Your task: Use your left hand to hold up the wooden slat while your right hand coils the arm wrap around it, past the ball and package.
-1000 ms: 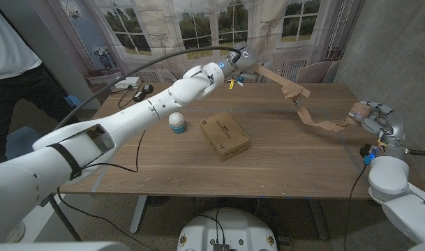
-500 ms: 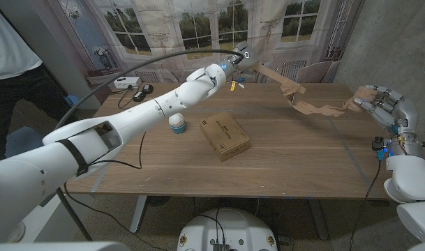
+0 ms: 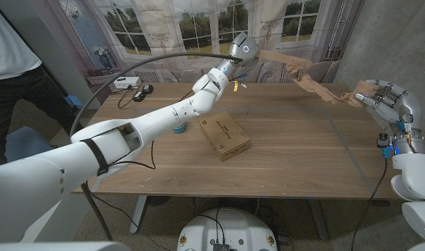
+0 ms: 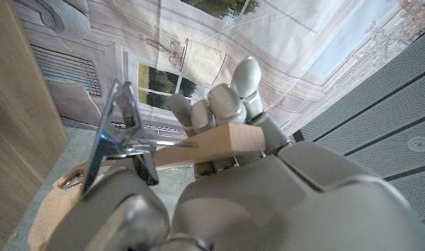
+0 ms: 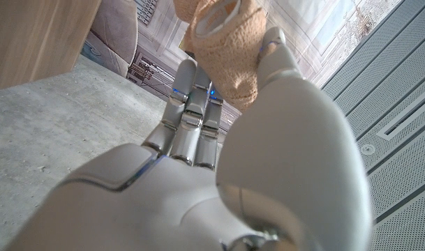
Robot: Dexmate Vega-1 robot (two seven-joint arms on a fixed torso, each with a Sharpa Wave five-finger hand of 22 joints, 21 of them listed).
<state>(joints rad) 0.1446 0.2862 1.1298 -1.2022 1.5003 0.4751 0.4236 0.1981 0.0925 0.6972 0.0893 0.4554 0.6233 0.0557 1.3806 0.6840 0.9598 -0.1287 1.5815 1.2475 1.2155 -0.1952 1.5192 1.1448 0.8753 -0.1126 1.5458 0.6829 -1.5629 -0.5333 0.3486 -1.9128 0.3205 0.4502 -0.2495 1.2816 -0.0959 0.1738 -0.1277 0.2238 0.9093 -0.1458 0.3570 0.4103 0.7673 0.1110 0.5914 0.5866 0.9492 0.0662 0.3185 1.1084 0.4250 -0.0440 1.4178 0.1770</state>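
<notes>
Above the far edge of the brown wooden tabletop (image 3: 296,150), I see my left hand (image 3: 241,47) gripping the pale wooden slat (image 4: 222,143) in its fingers (image 4: 229,104), raised clear of the surface. The tan fabric arm wrap (image 3: 317,87) stretches from the slat to my right hand (image 3: 385,97), which holds its rolled end. The brown cardboard package (image 3: 225,135) lies mid-table.

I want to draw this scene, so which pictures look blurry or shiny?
Head view: sharp, evenly lit, soft shadows under the package. Left wrist view: the near left hand is soft, and the metal clip on the wooden slat glints. Right wrist view: the right hand is blurry up close, the arm wrap fairly clear.
</notes>
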